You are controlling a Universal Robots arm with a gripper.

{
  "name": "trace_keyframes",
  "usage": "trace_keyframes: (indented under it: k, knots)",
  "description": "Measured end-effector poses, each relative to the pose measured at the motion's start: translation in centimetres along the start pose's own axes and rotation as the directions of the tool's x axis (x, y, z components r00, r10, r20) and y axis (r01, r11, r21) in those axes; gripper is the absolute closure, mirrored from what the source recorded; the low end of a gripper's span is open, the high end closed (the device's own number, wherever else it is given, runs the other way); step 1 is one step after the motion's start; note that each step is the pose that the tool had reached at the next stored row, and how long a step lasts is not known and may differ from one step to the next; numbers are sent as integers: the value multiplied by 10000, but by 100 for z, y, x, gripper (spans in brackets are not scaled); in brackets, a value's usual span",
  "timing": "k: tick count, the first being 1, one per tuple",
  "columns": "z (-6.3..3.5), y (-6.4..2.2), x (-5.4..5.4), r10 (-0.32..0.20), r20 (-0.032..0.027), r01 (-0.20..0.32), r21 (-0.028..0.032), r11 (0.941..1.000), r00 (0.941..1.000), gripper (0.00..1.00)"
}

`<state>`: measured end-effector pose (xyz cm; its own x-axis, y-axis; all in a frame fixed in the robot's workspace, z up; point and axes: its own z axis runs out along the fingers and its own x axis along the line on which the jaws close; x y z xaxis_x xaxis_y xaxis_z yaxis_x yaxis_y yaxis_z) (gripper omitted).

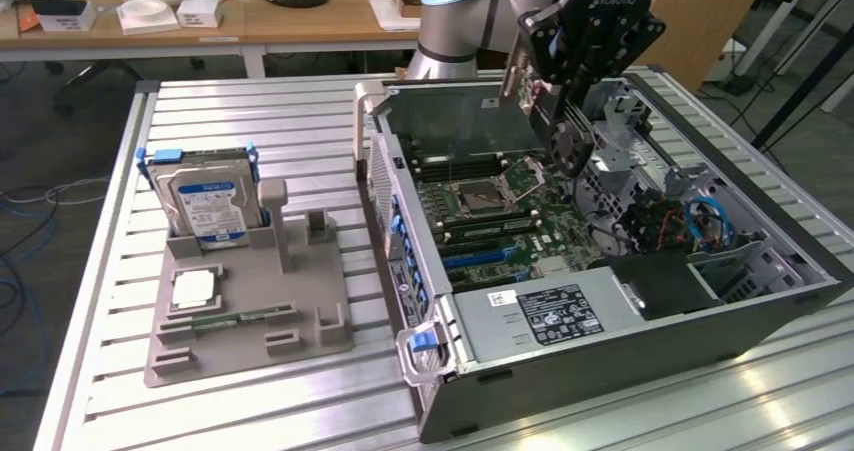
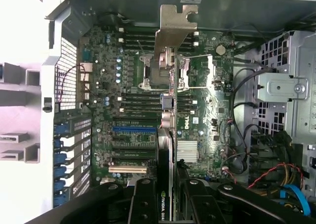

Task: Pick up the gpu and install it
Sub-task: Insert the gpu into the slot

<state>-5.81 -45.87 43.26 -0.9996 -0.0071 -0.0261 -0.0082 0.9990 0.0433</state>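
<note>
A slatted metal table (image 1: 267, 101) carries an open computer case (image 1: 627, 341) lying on its side, its motherboard (image 1: 534, 216) facing up. On the exterior view's left of the case sits a grey holder tray (image 1: 254, 341). The arm reaches down into the case from above, and its black gripper (image 1: 574, 91) is clamped on the gpu (image 1: 563, 146). The card hangs on edge directly below the gripper, over the motherboard near the CPU socket (image 1: 478, 196) and not seated in any slot. From the wrist view the gripper (image 2: 168, 197) has its dark fingers (image 2: 143, 204) pressed against either face of the gpu (image 2: 165, 150). The card runs away from them as a thin dark strip, edge-on, with white NVIDIA lettering close to the grip. Its pale metal bracket (image 2: 175, 28), bent into a tab at the tip, points toward the case's far wall (image 2: 123, 1). A silver hard drive (image 1: 207, 206) with a blue-white label stands upright in the tray, and a narrow green memory stick (image 1: 234, 320) lies flat nearer the tray's front.
</note>
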Motion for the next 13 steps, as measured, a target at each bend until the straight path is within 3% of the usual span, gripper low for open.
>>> trace_keyframes:
  k: [13]
  knots:
    - [1, 0, 0, -882, -37, 882, -25, 9961, 9961, 74]
